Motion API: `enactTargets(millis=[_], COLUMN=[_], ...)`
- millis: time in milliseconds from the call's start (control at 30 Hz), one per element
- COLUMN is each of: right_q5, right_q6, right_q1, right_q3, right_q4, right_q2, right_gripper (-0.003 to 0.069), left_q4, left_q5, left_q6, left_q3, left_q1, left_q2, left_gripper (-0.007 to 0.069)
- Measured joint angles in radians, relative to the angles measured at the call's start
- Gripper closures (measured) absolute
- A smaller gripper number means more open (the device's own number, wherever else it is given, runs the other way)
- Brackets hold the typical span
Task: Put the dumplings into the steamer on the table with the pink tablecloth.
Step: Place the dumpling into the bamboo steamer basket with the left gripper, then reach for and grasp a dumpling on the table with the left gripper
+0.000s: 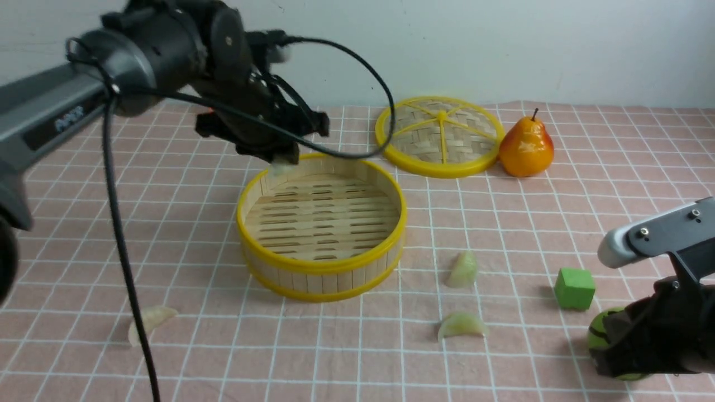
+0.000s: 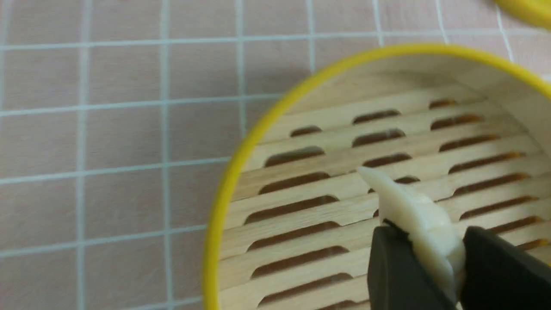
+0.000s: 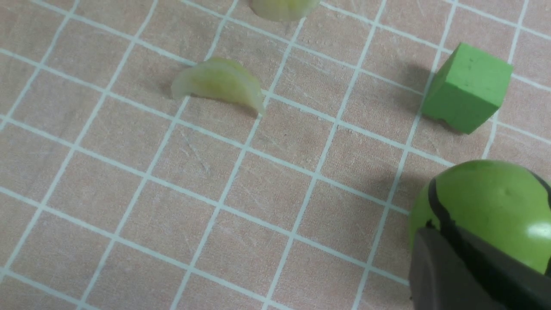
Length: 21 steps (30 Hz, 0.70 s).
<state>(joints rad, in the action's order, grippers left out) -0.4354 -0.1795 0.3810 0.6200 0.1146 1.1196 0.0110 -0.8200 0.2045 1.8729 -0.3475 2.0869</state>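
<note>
The left jaws pinch a cream dumpling just above the steamer, inside its far rim. It looks best to go low over the steamer's middle, then let go softly so it cannot bounce out. The right jaws are closed, far from the steamer. Two green dumplings and another cream dumpling wait on the worktop outside it

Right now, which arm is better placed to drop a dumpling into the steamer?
Left. The left gripper holds a cream dumpling above the steamer; the right gripper is shut, up above the green ball.
</note>
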Motion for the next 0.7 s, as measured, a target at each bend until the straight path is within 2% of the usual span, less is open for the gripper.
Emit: enactTargets(millis=[100, 200, 233, 267, 333, 400, 433, 500, 567, 667, 700], right_q5=[0.000, 0.000, 0.000, 0.000, -0.004, -0.014, -0.015, -0.021, -0.020, -0.020, -0.020], right_q6=[0.000, 0.000, 0.000, 0.000, 0.000, 0.000, 0.000, 0.000, 0.000, 0.000, 0.000], right_q1=[0.000, 0.000, 0.000, 0.000, 0.000, 0.000, 0.000, 0.000, 0.000, 0.000, 0.001], right_q3=[0.000, 0.000, 0.000, 0.000, 0.000, -0.001, -0.001, -0.001, -0.001, -0.001, -0.001], right_q4=[0.000, 0.000, 0.000, 0.000, 0.000, 0.000, 0.000, -0.003, -0.009, -0.011, -0.015], right_q2=[0.000, 0.000, 0.000, 0.000, 0.000, 0.000, 0.000, 0.000, 0.000, 0.000, 0.000], right_gripper=[0.0639, 0.0638, 0.0637, 0.0636, 0.0634, 0.0634, 0.0634, 0.0630, 0.0628, 0.0627, 0.0627], left_q4=[-0.023, -0.027, -0.032, -0.040, -0.063, -0.116, -0.122, -0.205, -0.219, -0.209, -0.196], left_q5=[0.071, 0.098, 0.102, 0.091, 0.044, -0.076, -0.090, -0.273, -0.360, -0.385, -0.369], left_q6=[-0.015, 0.036, 0.100, 0.130, 0.159, 0.165, 0.164, 0.140, 0.130, 0.115, 0.093], left_q3=[-0.007, -0.010, -0.010, -0.009, 0.003, 0.020, 0.020, 0.004, -0.051, -0.160, -0.292], left_q1=[-0.013, -0.011, -0.010, -0.010, -0.011, -0.013, -0.013, -0.015, 0.000, 0.027, 0.061], left_q2=[0.101, 0.134, 0.141, 0.135, 0.113, 0.056, 0.049, -0.061, -0.154, -0.232, -0.280], left_gripper=[0.0436, 0.0371, 0.0288, 0.0243, 0.0187, 0.0130, 0.0127, 0.0120, 0.0129, 0.0143, 0.0153])
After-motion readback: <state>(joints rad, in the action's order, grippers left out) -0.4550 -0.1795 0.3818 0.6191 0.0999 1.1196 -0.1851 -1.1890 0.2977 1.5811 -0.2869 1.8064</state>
